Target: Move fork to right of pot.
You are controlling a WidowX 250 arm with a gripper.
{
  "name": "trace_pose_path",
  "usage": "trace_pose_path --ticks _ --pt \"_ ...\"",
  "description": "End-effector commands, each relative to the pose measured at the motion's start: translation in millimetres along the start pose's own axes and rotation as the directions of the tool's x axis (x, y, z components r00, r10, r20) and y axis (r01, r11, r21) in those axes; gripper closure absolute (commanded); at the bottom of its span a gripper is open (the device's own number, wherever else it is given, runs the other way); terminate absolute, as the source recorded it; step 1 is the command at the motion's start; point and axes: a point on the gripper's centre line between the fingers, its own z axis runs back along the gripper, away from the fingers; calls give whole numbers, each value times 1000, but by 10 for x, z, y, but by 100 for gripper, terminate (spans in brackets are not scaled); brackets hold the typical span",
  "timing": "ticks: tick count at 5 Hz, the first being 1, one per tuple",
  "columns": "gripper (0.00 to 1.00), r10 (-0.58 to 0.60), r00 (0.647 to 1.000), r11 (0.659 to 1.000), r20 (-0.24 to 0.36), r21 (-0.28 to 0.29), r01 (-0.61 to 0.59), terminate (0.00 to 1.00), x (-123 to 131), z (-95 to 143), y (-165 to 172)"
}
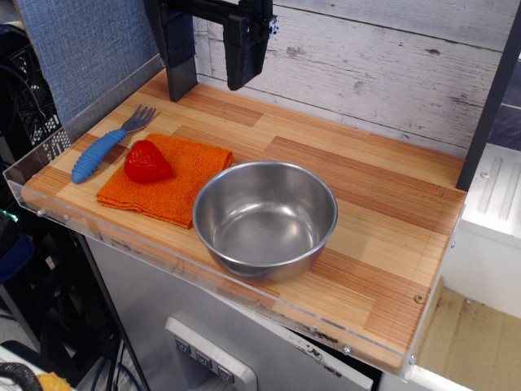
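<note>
A pale plank wall backs a striped wooden worktop (pixel 383 204) edged in clear plastic. The pincer (pixel 213 61) hangs near the back-left corner, its two dark fingers spread with nothing between them. The fork (pixel 110 144) lies in front of it and further left, near the left edge, blue handle toward the front-left and tines toward the back-right. Beside it an orange cloth (pixel 183 183) carries a red strawberry (pixel 146 161). The pot (pixel 265 218), touching the cloth's corner, holds nothing; bare wood lies to its right.
</note>
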Motion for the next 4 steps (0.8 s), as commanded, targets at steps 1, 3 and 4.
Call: trace_pose_path --ticks 1,3,4 --pt "0 0 1000 1000 0 0 0 0 0 0 0" --pt "0 10 1000 999 2 36 -10 0 -87 -18 530" --pt "0 46 999 996 6 81 -47 0 -175 -81 980"
